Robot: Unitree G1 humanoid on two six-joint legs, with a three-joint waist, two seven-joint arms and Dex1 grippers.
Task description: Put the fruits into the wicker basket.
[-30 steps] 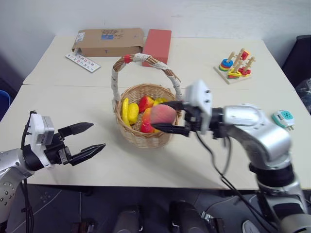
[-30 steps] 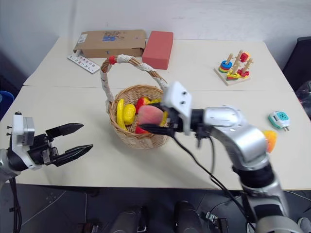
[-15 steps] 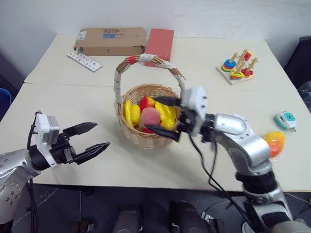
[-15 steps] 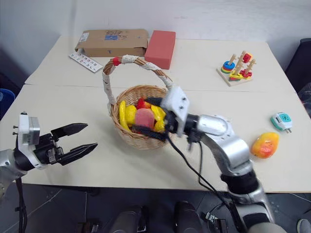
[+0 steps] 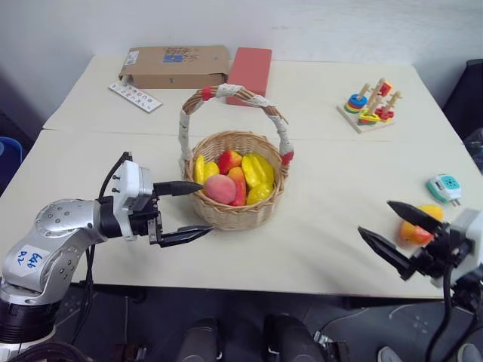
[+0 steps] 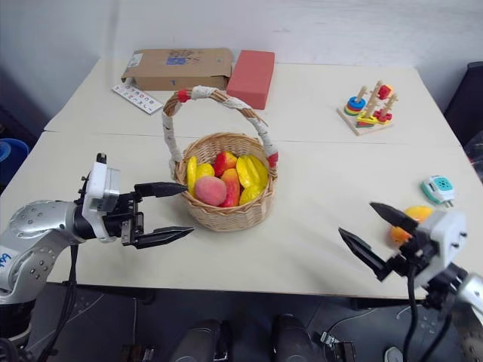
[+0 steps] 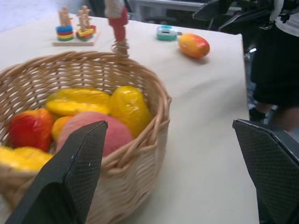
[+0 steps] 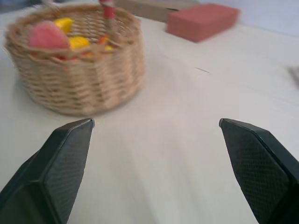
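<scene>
1 mango lies outside wicker basket, which holds peach.

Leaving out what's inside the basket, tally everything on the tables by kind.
Wicker basket: 1
Loose fruit, a mango: 1
Cardboard box: 1
Red block: 1
Ring-stacking toy: 1
Teal gadget: 1
Printed card strip: 1
Total: 7

peach in wicker basket | mango right, on table

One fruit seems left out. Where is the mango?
The mango lies on the table's right side, beside the teal gadget, behind the right gripper.
</scene>
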